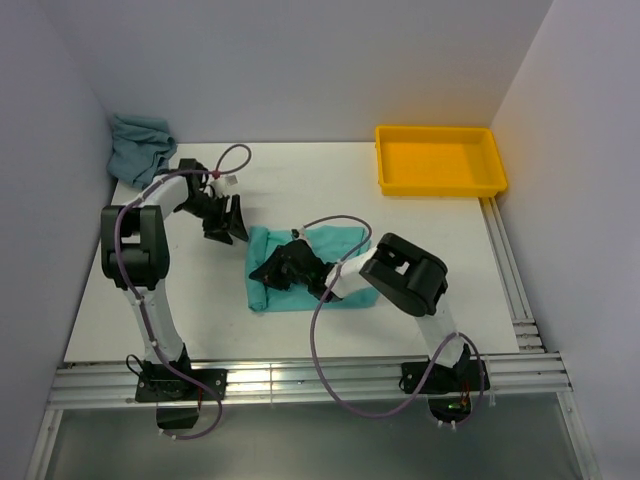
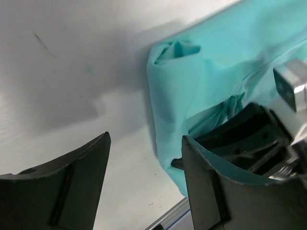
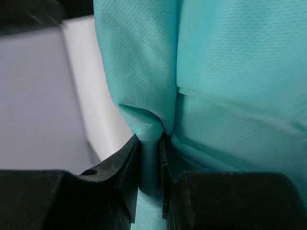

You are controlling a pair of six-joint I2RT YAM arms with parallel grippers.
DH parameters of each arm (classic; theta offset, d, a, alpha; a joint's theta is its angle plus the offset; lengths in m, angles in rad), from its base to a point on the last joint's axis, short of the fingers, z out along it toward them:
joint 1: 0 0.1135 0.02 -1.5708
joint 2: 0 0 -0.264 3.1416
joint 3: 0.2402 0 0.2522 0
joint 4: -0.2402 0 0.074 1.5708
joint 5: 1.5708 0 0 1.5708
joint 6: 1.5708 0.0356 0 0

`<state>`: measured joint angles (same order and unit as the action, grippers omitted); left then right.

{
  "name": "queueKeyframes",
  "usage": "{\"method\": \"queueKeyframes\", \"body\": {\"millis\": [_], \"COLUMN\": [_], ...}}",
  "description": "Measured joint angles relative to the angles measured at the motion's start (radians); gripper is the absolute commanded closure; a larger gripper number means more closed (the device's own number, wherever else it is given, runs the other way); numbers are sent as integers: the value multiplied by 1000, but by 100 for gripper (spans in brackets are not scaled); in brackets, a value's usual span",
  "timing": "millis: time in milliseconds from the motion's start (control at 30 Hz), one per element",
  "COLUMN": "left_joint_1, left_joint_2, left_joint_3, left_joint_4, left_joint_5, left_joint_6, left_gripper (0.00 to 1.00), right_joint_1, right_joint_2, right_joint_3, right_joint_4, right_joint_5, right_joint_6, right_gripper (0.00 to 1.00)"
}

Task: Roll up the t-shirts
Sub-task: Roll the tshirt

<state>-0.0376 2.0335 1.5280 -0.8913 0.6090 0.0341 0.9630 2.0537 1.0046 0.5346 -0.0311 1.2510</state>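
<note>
A bright mint-turquoise t-shirt [image 1: 340, 242] lies partly folded in the middle of the table. My right gripper [image 1: 272, 270] reaches over it to its left part and is shut on a pinched fold of the fabric [image 3: 149, 141]. My left gripper [image 1: 228, 232] hovers open just off the shirt's back-left corner. Only bare table lies between the left gripper's fingers [image 2: 145, 138], and the shirt's edge [image 2: 192, 86] runs beside its right finger [image 2: 211, 187]. A duller grey-teal t-shirt [image 1: 140, 147] sits crumpled in the back-left corner.
A yellow plastic tray [image 1: 392, 182] stands at the back right. White walls close in the left, back and right sides. Metal rails [image 1: 300, 378] run along the table's near edge and its right side. The right arm's dark fingers [image 2: 249, 139] show in the left wrist view.
</note>
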Motion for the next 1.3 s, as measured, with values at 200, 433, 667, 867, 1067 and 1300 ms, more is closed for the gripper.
{"method": "queueKeyframes", "body": {"millis": [200, 433, 667, 867, 1067, 1300], "left_joint_1": [-5, -10, -37, -69, -94, -118], "left_joint_2": [-2, -4, -8, -17, -23, -23], "left_joint_3": [-154, -204, -198, -183, -168, -148], "left_joint_4": [54, 139, 145, 130, 115, 95], "left_joint_5": [67, 113, 15, -55, -108, -153], "left_joint_6": [14, -28, -78, -85, -91, -99], "left_gripper": [37, 70, 93, 92, 92, 92], "right_joint_1": [-14, -14, 21, 98, 182, 251], "right_joint_2": [95, 114, 19, -17, -5, 51], "right_joint_3": [-41, -80, 31, 222, 439, 640], "right_joint_4": [269, 360, 8, -427, -811, -1065], "right_joint_5": [-113, -146, -24, 184, 364, 504], "right_joint_6": [113, 173, 77, -14, -56, -83], "right_gripper": [87, 72, 46, 41, 40, 40]}}
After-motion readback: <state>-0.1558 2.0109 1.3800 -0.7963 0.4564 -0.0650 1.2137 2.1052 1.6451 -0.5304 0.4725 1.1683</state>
